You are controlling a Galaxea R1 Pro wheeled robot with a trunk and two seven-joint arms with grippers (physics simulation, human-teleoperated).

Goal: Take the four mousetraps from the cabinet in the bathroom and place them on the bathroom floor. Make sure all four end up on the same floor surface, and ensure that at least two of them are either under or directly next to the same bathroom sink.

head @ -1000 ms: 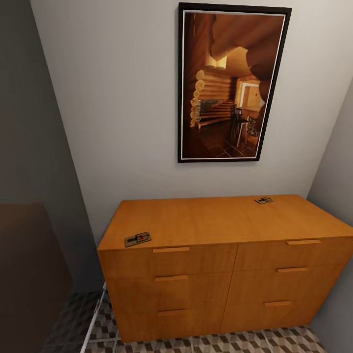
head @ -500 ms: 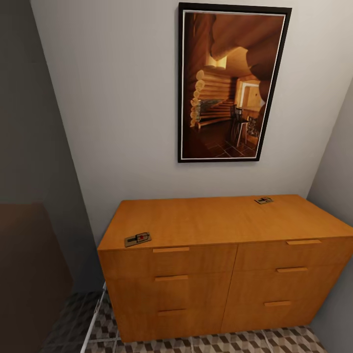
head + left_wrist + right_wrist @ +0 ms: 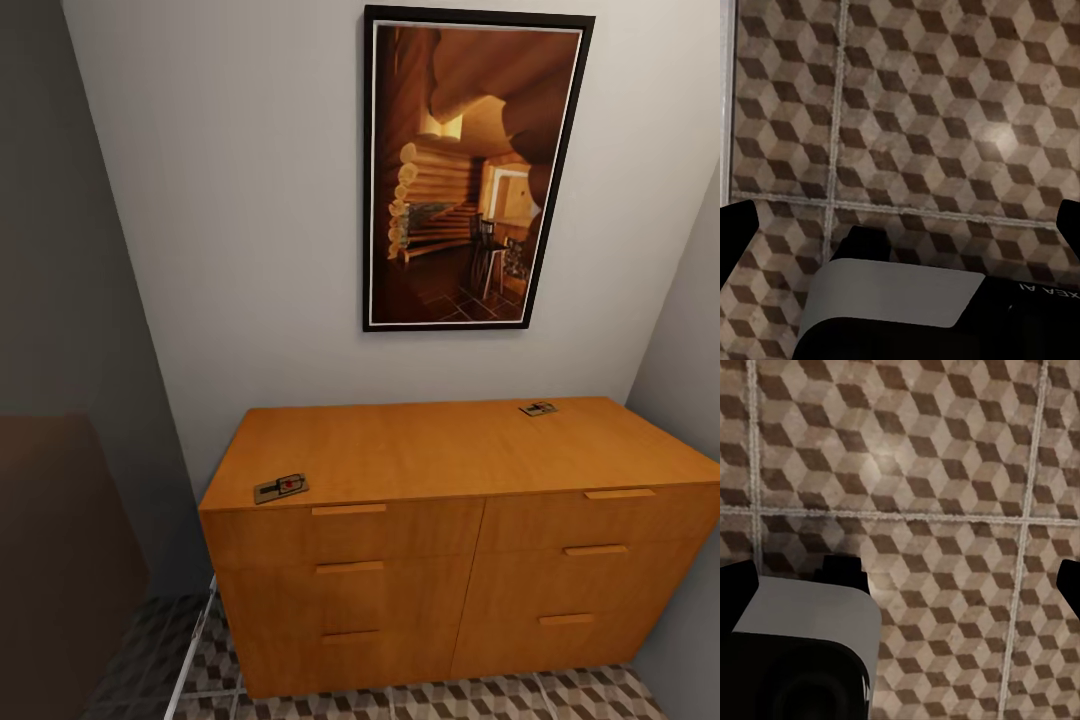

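The orange-brown cabinet point(image 3: 440, 520) stands against the wall ahead, all its drawers closed. Two mousetraps lie on its flat top: one point(image 3: 281, 488) near the front left corner, another point(image 3: 538, 408) at the back right. Below the cabinet a strip of the cube-patterned bathroom floor point(image 3: 500, 700) shows. In the left wrist view my left gripper point(image 3: 907, 225) points down at the tiles, its dark fingertips point(image 3: 736, 229) far apart with nothing between them. My right gripper point(image 3: 907, 585) hangs over the floor point(image 3: 945, 472) the same way, open and empty. The bathroom sink is out of view.
A framed picture point(image 3: 470, 170) hangs on the wall above the cabinet. Walls close in on the left and right of the cabinet. A pale metal bar point(image 3: 190, 650) leans by its lower left corner. Grey-and-black parts of my own body point(image 3: 892, 307) sit under both wrists.
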